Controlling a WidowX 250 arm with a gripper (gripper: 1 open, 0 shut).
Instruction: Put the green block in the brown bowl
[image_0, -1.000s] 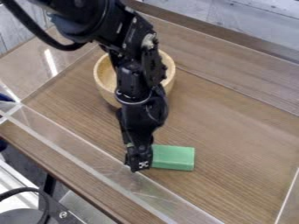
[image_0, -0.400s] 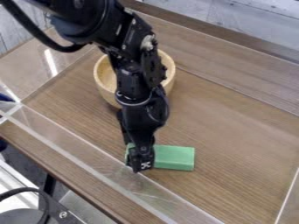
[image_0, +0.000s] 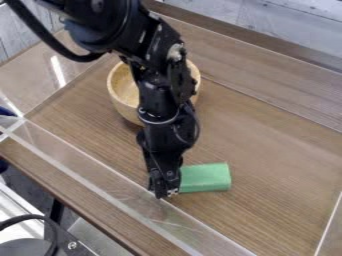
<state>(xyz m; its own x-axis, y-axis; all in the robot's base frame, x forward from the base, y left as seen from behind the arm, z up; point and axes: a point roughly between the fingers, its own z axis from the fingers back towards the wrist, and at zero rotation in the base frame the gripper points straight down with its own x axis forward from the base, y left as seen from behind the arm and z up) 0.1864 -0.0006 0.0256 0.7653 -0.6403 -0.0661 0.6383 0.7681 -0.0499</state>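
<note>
The green block (image_0: 206, 178) lies flat on the wooden table near its front edge. My gripper (image_0: 163, 186) points straight down at the block's left end, and its dark fingers are drawn in around that end and hide it. The block still rests on the table. The brown bowl (image_0: 123, 87) stands behind the arm toward the back left. The arm covers most of it, so only parts of its rim and wall show.
A clear acrylic wall (image_0: 54, 170) runs along the front and left edges of the wooden table (image_0: 267, 130). A pale wall panel (image_0: 287, 30) rises behind the table's far edge. The black arm (image_0: 154, 70) leans in from the upper left.
The fingers have drawn together at the block's left end. The block has shifted slightly to the right and turned a little. The arm has also moved slightly to the right.
</note>
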